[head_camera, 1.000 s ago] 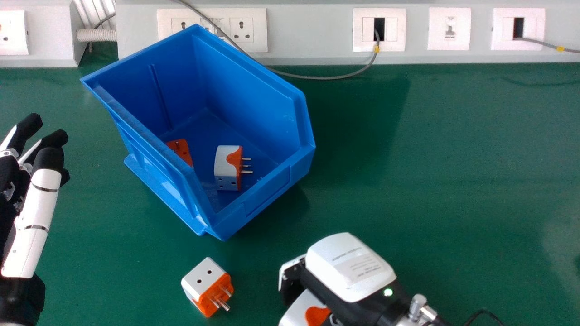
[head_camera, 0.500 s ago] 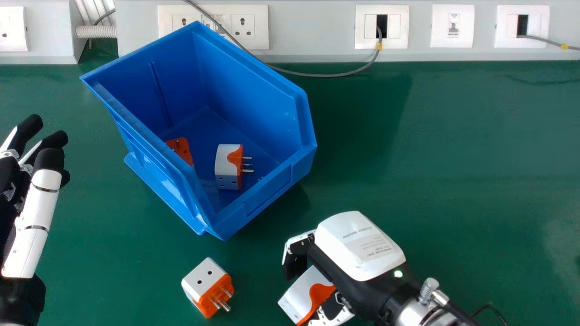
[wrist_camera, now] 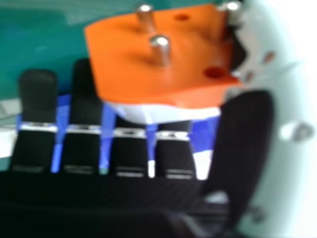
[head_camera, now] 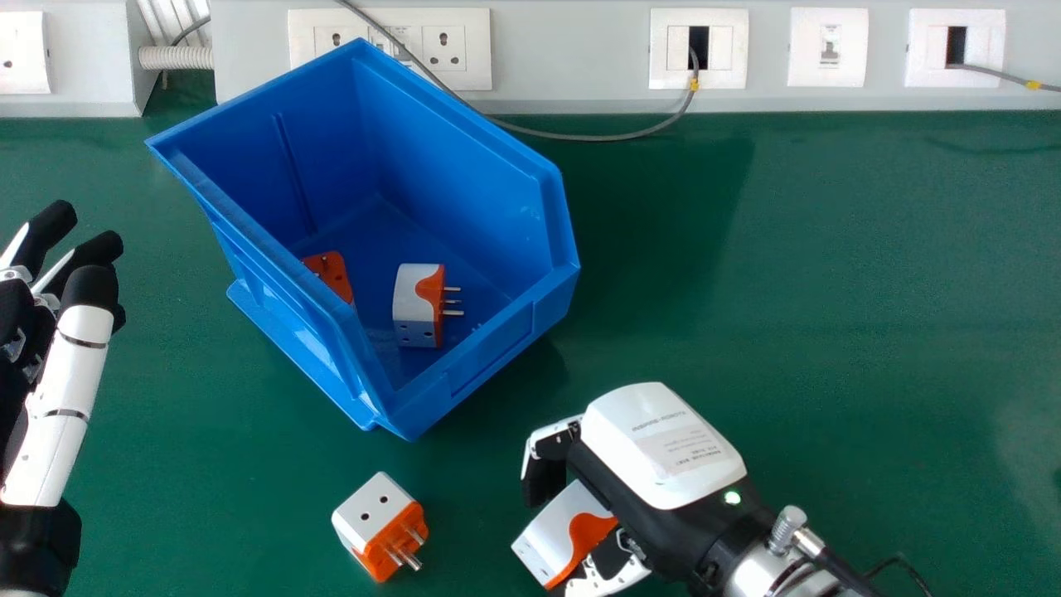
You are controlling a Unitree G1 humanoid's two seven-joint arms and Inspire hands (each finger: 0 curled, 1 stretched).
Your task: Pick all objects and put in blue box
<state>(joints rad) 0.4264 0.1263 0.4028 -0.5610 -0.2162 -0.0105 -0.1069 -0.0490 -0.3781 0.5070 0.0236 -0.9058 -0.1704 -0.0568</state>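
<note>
1. Worktop (head_camera: 787, 290): it carries everything, and the box (head_camera: 497, 352) stands toward its far edge, left of the middle, one corner pointing at me. If I come in low, my knuckles or the plug could catch the low front wall and shove the box.
2. My right hand (head_camera: 663, 439) is out beyond the box's near corner, to the right, fingers bent round the held plug (head_camera: 554, 526) and thumb (wrist_camera: 245, 144) closing on its side. My left hand (head_camera: 70, 365) idles left of the box, fingers loosely extended.
3. The held plug sits toward my fingertips, orange face and pins showing. A grip that far out could let the smooth casing roll or slip if I swing fast, and letting go before I am past the rim would drop it on the worktop.
4. The loose plug (head_camera: 369, 518) lies nearer me than the box's near corner, pins slanting off to the right. A low sweep might knock it, and its tilted pins could spoil the next grasp.
5. Inside the box are a white-and-orange plug (head_camera: 414, 307) and, half behind the left wall, an orange one (head_camera: 331, 274). Dropped from high up, mine could strike either and bounce.
</note>
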